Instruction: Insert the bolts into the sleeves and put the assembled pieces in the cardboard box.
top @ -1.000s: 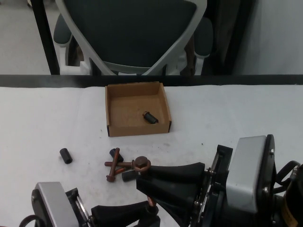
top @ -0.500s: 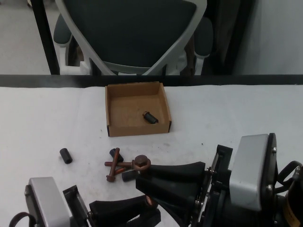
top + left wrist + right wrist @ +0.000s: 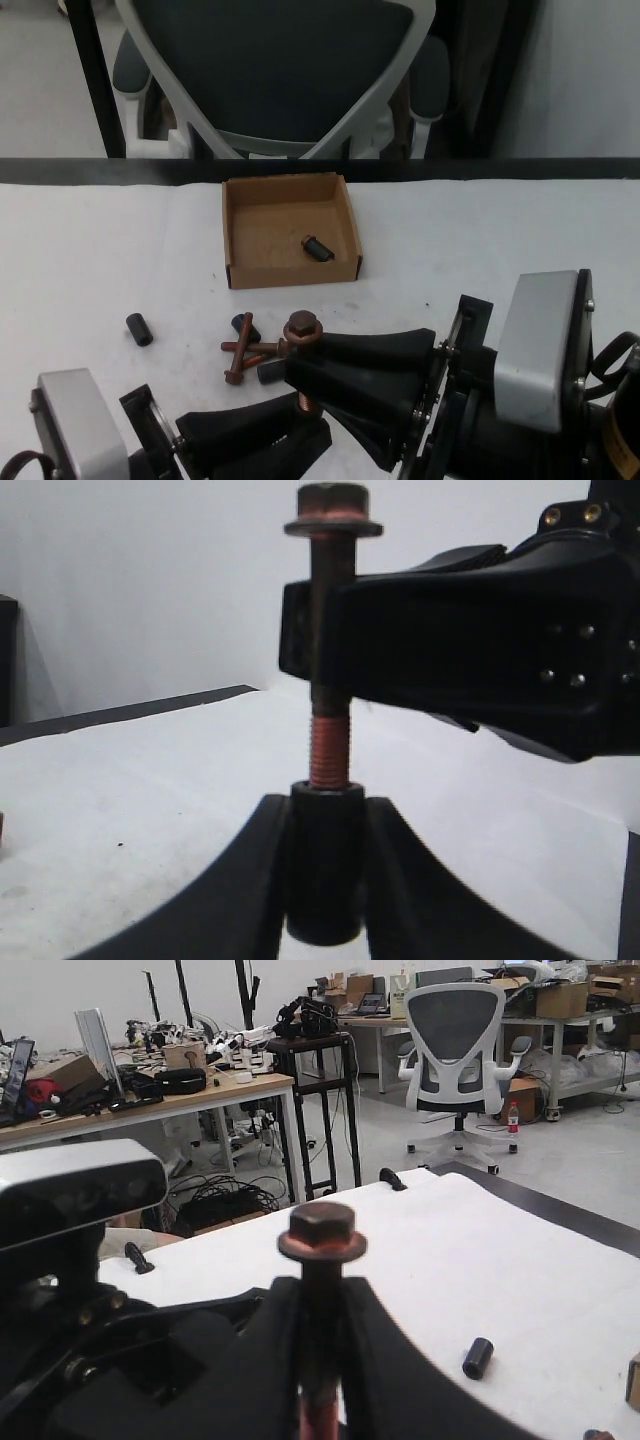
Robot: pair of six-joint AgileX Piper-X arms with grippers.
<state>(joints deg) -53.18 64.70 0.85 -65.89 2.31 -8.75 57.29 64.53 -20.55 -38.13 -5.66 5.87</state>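
My right gripper (image 3: 303, 365) is shut on a copper bolt (image 3: 302, 328), held upright with the head on top. In the left wrist view the bolt (image 3: 329, 630) points down, and its threaded tip meets the mouth of a black sleeve (image 3: 325, 865). My left gripper (image 3: 325, 825) is shut on that sleeve, just below the right gripper (image 3: 335, 630). The bolt head (image 3: 322, 1235) stands above my right gripper (image 3: 322, 1310). The cardboard box (image 3: 240, 215) lies farther back with one assembled piece (image 3: 318, 247) inside.
Loose bolts (image 3: 245, 350) lie crossed on the white bench, with black sleeves beside them (image 3: 268, 373) (image 3: 240, 322). Another sleeve (image 3: 139, 329) lies to their left. An office chair (image 3: 280, 70) stands beyond the bench's far edge.
The left arm has risen a little. The right gripper has lifted the bolt slightly, and the two grippers are closer together.
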